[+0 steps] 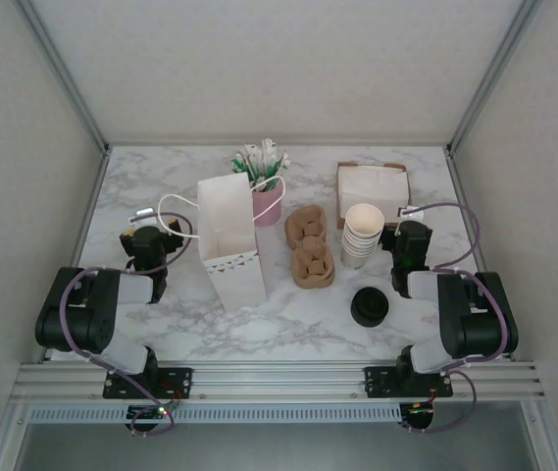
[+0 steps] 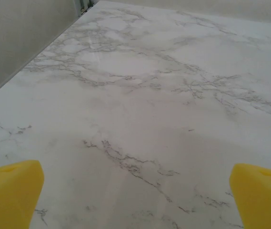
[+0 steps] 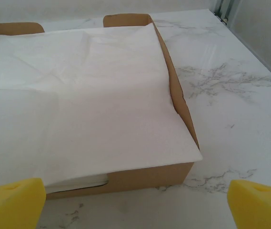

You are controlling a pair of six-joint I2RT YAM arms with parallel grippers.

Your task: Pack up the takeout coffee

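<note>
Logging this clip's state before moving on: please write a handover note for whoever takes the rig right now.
Left pincer: open, empty, low over the bare marble table.
Right pincer: open, empty, facing the cardboard napkin tray.
Black lids: on the table near the right arm's base, in front of the stack of paper cups, nothing touching them.
White paper bag: stands mid-table, left of the lids.
Done: nothing packed yet.
Left: pack the takeout coffee.

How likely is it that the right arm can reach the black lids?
Probably yes: the black lids lie alone, close to the right gripper, whose jaws are open, with nothing between them.
</note>
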